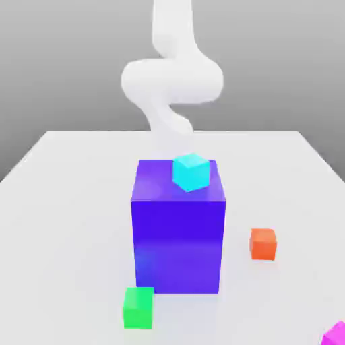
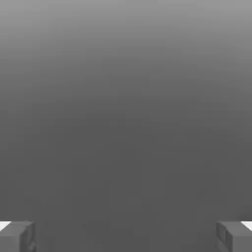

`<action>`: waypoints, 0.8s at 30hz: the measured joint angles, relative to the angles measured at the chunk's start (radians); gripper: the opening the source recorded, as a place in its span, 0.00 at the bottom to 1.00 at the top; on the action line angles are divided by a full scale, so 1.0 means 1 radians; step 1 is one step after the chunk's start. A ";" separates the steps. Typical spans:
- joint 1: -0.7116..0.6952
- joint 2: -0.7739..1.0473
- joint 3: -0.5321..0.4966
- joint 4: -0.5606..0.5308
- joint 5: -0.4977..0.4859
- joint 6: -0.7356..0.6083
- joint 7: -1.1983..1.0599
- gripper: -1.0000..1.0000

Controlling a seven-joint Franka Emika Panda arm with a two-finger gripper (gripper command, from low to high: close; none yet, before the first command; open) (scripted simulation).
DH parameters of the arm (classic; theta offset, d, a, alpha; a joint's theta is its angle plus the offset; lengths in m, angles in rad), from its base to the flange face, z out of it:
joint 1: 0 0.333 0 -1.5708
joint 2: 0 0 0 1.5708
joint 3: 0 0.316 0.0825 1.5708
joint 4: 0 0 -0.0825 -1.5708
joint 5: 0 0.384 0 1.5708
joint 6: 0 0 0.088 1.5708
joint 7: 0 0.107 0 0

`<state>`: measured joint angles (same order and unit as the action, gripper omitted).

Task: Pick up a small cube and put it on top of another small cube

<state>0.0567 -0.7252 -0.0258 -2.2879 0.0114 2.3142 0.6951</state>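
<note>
The small magenta cube (image 1: pixel 335 334) lies at the front edge of the table on the exterior view's right, partly cut off by the picture's border. A green cube (image 1: pixel 138 307) sits in front of the large blue-purple cube (image 1: pixel 178 229), and an orange cube (image 1: pixel 263 244) rests on that big cube's right. A cyan cube (image 1: pixel 190 171) lies tilted on top of the large cube. My white arm (image 1: pixel 172 81) rises behind the large cube, far from the magenta cube. In the hand view my gripper (image 2: pixel 126 237) is open, its fingertips (image 2: pixel 17 236) wide apart with nothing between them.
The large blue-purple cube stands tall in the middle of the white table (image 1: pixel 60 202), between the arm and the small cubes at the front. Bare table surface spreads on the exterior view's left and behind the orange cube.
</note>
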 joint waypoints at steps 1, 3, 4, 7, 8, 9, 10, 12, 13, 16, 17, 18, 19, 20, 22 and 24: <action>0.025 0.032 -0.012 0.005 0.005 0.006 -0.045 0.50; 0.071 0.093 -0.033 0.015 0.016 0.017 -0.133 0.50; 0.092 0.123 -0.043 0.020 0.022 0.023 -0.176 0.50; 0.151 0.213 -0.068 0.035 0.045 0.040 -0.308 0.50; 0.171 0.242 -0.076 0.040 0.053 0.045 -0.352 0.50; 0.190 0.272 -0.084 0.045 0.061 0.051 -0.397 0.50; 0.207 0.302 -0.091 0.049 0.070 0.056 -0.442 0.50; 0.236 0.362 -0.098 0.059 0.090 0.067 -0.532 0.50; 0.251 0.392 -0.102 0.064 0.100 0.072 -0.578 0.50; 0.289 0.482 -0.108 0.079 0.128 0.088 -0.714 0.50; 0.301 0.512 -0.108 0.084 0.137 0.093 -0.758 0.50; 0.312 0.542 -0.107 0.089 0.145 0.099 -0.802 0.50; 0.321 0.572 -0.105 0.094 0.153 0.104 -0.846 0.50; 0.331 0.601 -0.103 0.099 0.159 0.110 -0.889 0.50; 0.355 0.660 -0.096 0.108 0.170 0.121 -0.974 0.50; 0.373 0.719 -0.088 0.118 0.177 0.133 -1.056 0.50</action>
<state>0.4300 -0.0062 -0.1135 -2.1702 0.1886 2.4470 -0.3611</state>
